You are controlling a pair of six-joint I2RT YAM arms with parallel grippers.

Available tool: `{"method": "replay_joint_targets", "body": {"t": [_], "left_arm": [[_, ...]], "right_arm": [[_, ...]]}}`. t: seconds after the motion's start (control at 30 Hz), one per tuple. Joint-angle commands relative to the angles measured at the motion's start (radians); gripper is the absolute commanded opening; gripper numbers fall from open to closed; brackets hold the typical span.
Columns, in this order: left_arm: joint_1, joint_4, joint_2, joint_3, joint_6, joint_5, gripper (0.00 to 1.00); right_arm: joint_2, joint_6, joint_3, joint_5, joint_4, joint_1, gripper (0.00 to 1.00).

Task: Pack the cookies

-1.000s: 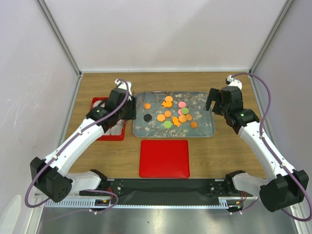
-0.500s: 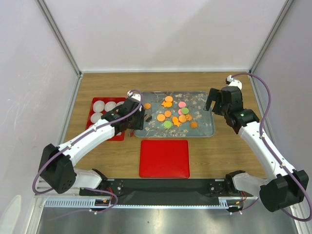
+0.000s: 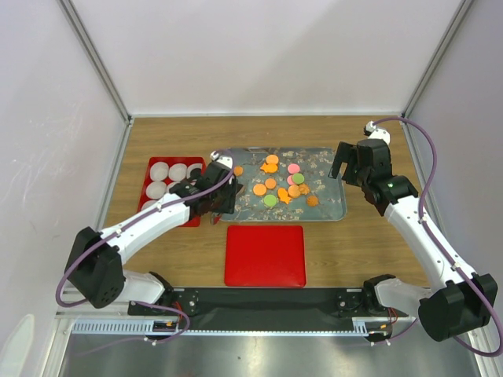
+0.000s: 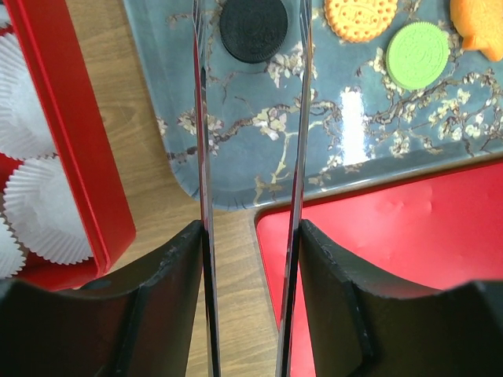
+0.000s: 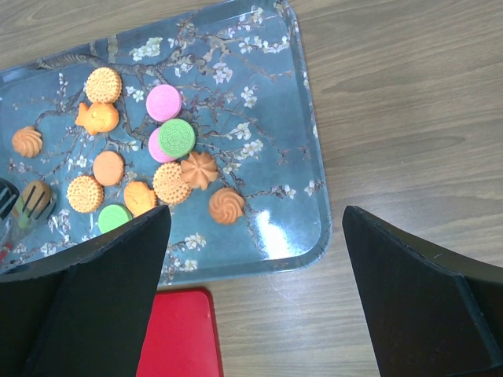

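Observation:
The cookies (image 3: 279, 184) lie scattered on the blue flowered tray (image 3: 330, 208), in orange, pink and green. My left gripper (image 3: 222, 195) hangs over the tray's near left corner, shut on thin metal tongs (image 4: 201, 118). In the left wrist view, the gripper (image 4: 251, 228) holds the two blades apart, and they reach forward on either side of a black cookie (image 4: 253, 27). An orange cookie (image 4: 361, 17) and a green one (image 4: 418, 55) lie to its right. My right gripper (image 5: 255, 216) stands wide open and empty above the tray's right edge.
A red box (image 3: 151, 182) holding white paper cups (image 4: 43, 220) sits left of the tray. A flat red square lid (image 3: 265, 255) lies in front of the tray. White walls enclose the wooden table on three sides.
My left arm has moved down and slightly toward the tray's near left corner, uncovering more of the paper cups. The right arm has not moved.

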Motion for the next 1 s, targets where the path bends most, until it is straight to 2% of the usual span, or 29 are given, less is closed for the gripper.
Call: {"method": "replay_joint_targets", "body": {"t": [0.0,0.23,0.5,0.97], "left_arm": [[-0.020,0.035,-0.006,-0.014,-0.019,0.001,0.55],[-0.027,0.031,0.001,-0.025,-0.023,-0.025,0.52],[-0.029,0.008,-0.006,0.012,-0.011,-0.054,0.41],[-0.005,-0.089,-0.088,0.197,0.041,-0.114,0.40]], "right_arm": [[-0.021,-0.014,0.002,0.009,0.003,-0.004,0.98],[-0.018,-0.014,-0.002,0.006,0.008,-0.004,0.98],[-0.019,-0.014,0.000,0.006,0.005,-0.004,0.98],[-0.021,-0.016,0.003,0.009,0.000,-0.002,0.98]]}}
